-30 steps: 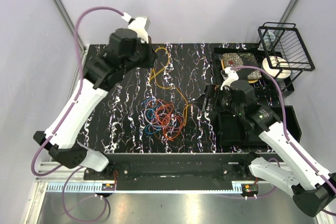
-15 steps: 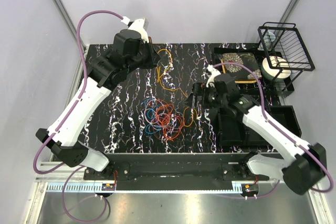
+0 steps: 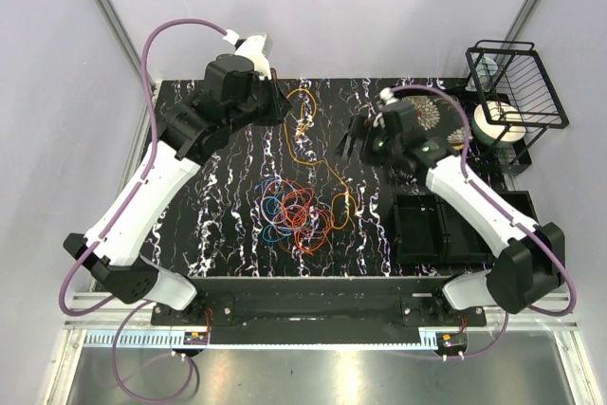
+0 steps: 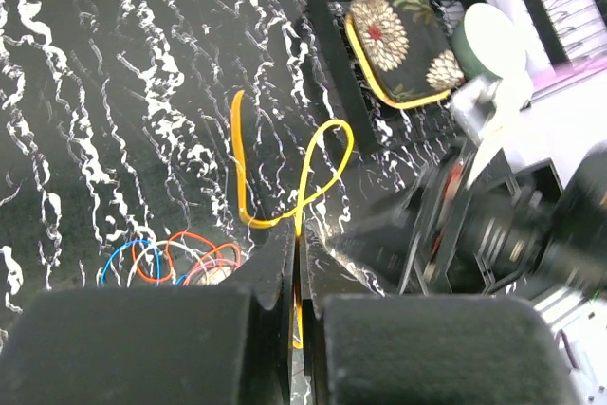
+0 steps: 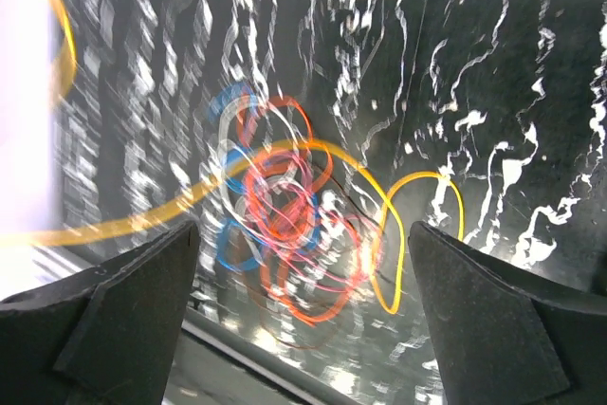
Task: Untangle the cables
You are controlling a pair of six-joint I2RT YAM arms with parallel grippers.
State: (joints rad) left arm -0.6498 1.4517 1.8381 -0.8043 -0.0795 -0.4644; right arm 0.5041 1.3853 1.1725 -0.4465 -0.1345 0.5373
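Note:
The cables lie as a tangle point(image 3: 296, 216) of red, blue, orange and pale loops on the black marbled table point(image 3: 218, 187). One orange cable point(image 3: 287, 144) runs up out of the tangle to my left gripper point(image 3: 286, 109), which is shut on it above the table's back. In the left wrist view the orange cable point(image 4: 285, 168) loops just beyond the left gripper point(image 4: 296, 246) and passes between the closed fingers. My right gripper point(image 3: 351, 144) hovers open right of that cable. The blurred right wrist view shows the tangle point(image 5: 275, 225) and the orange cable point(image 5: 417, 182) beneath my right gripper point(image 5: 303, 234).
Black trays point(image 3: 446, 225) sit at the right of the table. A tray at the back right holds a floral cloth point(image 3: 432, 111). A wire basket point(image 3: 517, 82) and a white roll point(image 3: 498, 122) stand in the far right corner. My right arm point(image 4: 493, 225) shows blurred in the left wrist view.
My right arm has swung from the front right trays toward the back centre, its gripper still open. The left gripper has shifted slightly right, still holding the orange cable.

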